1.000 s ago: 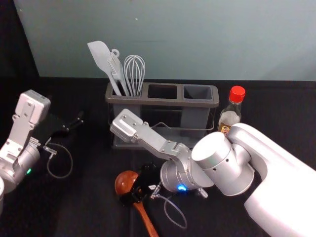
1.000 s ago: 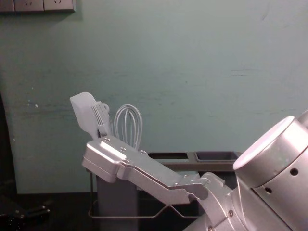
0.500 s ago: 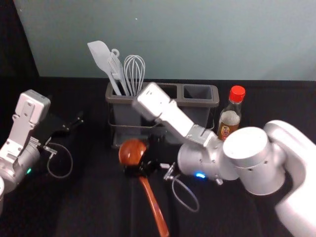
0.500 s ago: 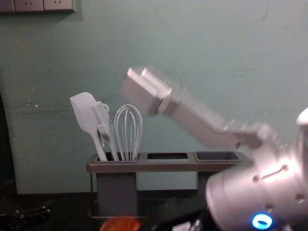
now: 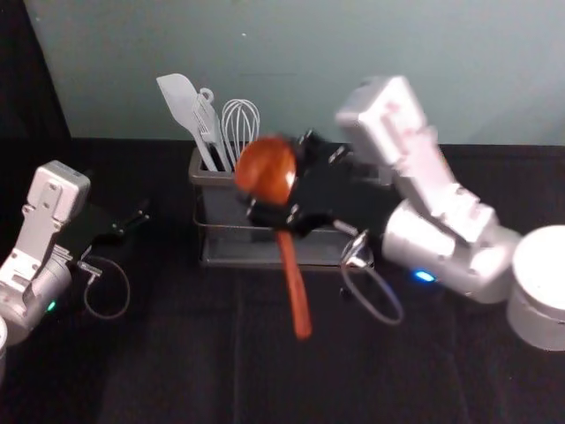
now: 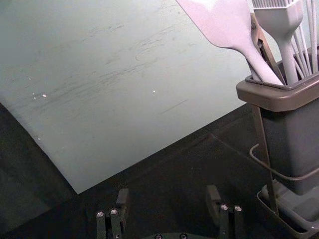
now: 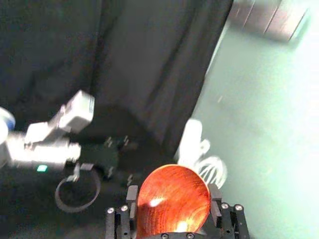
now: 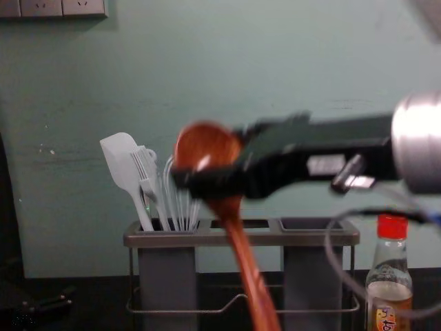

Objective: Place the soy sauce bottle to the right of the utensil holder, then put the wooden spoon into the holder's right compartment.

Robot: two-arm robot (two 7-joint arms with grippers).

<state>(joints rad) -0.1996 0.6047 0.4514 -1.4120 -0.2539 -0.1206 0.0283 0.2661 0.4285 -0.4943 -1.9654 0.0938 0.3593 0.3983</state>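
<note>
The spoon has just come up: from here I see the right end effector (image 7: 173, 194) closed on the bowl of the wooden spoon (image 5: 265, 168), which has risen off the surface (image 5: 132, 371) to hang in front of the utensil holder (image 8: 165, 239), handle slanting down. The soy sauce bottle (image 8: 389, 289) stands upright just beside the holder, on its right, so the first half of the job looks done and the spoon is what's left. I'd say it needs more height, then a shift rightward so the handle can drop into the right compartment (image 8: 313, 224); too low, and it could knock the rim. Over on the left, the other end effector (image 6: 168, 194) idles, fingers wide apart.
</note>
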